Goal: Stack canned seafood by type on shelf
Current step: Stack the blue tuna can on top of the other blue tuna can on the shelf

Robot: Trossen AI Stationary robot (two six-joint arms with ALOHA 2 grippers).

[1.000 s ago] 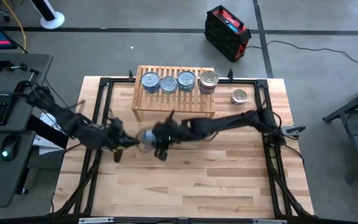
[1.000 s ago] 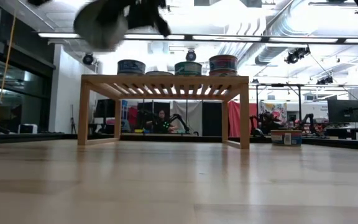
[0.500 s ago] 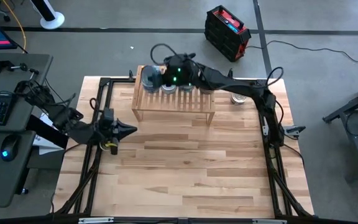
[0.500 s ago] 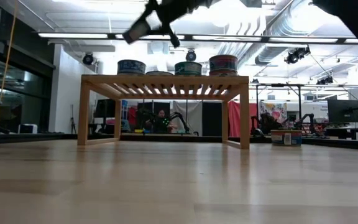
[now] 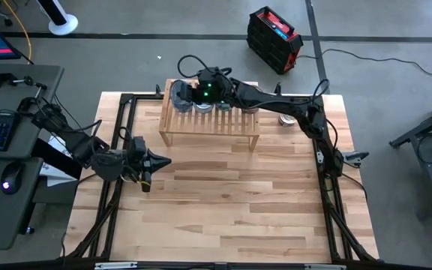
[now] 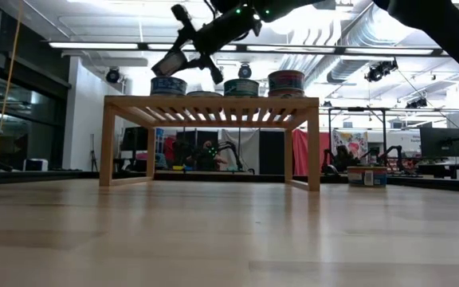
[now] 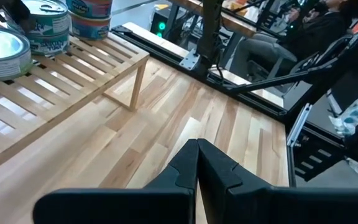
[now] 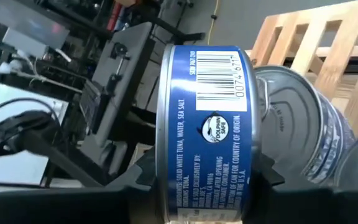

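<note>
The right pincer [image 5: 184, 93] grips a blue-labelled tuna can [image 8: 207, 134], tilted, above the shelf's [image 5: 208, 124] left end, over another can [image 8: 303, 130]. The left pincer [image 7: 197, 163] is closed, hovering over the bench [image 5: 231, 202] near its left edge.

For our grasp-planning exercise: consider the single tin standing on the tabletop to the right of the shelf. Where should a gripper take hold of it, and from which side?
Probably best to grip the tin across its curved side wall, coming straight down from above. It sits flat and upright, low and round, standing apart from the shelf, so its top is unobstructed and opposite points on the wall offer matching contact.
</note>
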